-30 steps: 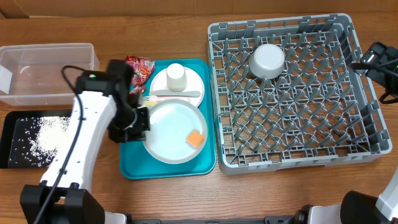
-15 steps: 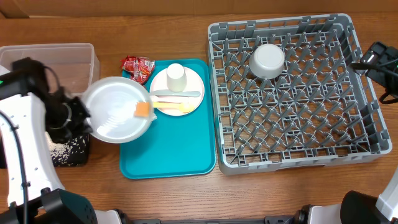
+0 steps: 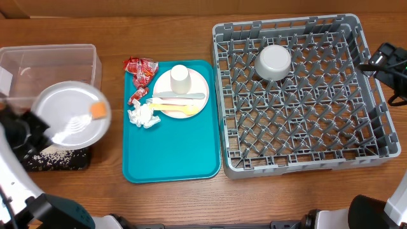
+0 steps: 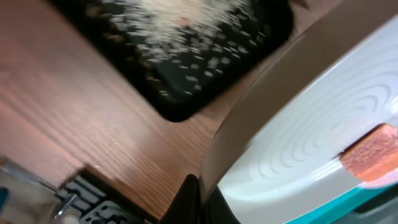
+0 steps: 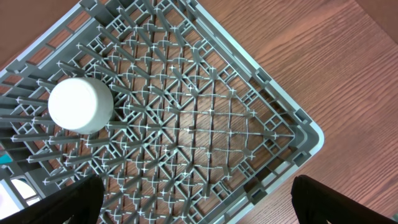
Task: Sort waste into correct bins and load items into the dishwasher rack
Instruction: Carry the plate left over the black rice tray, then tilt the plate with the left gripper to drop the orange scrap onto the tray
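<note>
My left gripper (image 3: pixel 35 130) is shut on the rim of the round white plate (image 3: pixel 70 121), which hangs tilted above the black tray (image 3: pixel 60 160) and the near edge of the clear tub (image 3: pixel 48 63). An orange food cube (image 3: pixel 98 110) sits on the plate near its right rim. In the left wrist view the plate (image 4: pixel 311 124), the cube (image 4: pixel 370 152) and the rice-strewn black tray (image 4: pixel 186 43) show above my gripper (image 4: pixel 205 196). Right gripper (image 5: pixel 199 205) hangs open over the dishwasher rack (image 5: pixel 205 124). A grey bowl (image 3: pixel 273 62) lies upside down in the rack (image 3: pixel 299 133).
The teal tray (image 3: pixel 172 152) carries red wrappers (image 3: pixel 141 69), a white napkin (image 3: pixel 143 116) and a pale plate (image 3: pixel 197 86) with a white cup (image 3: pixel 180 77) and yellow and white cutlery (image 3: pixel 175 102). The right arm (image 3: pixel 388 63) stands at the rack's far right edge.
My left arm has carried the white plate with the orange cube leftwards off the teal tray to above the black tray. The napkin and a wrapper on the teal tray are now uncovered.
</note>
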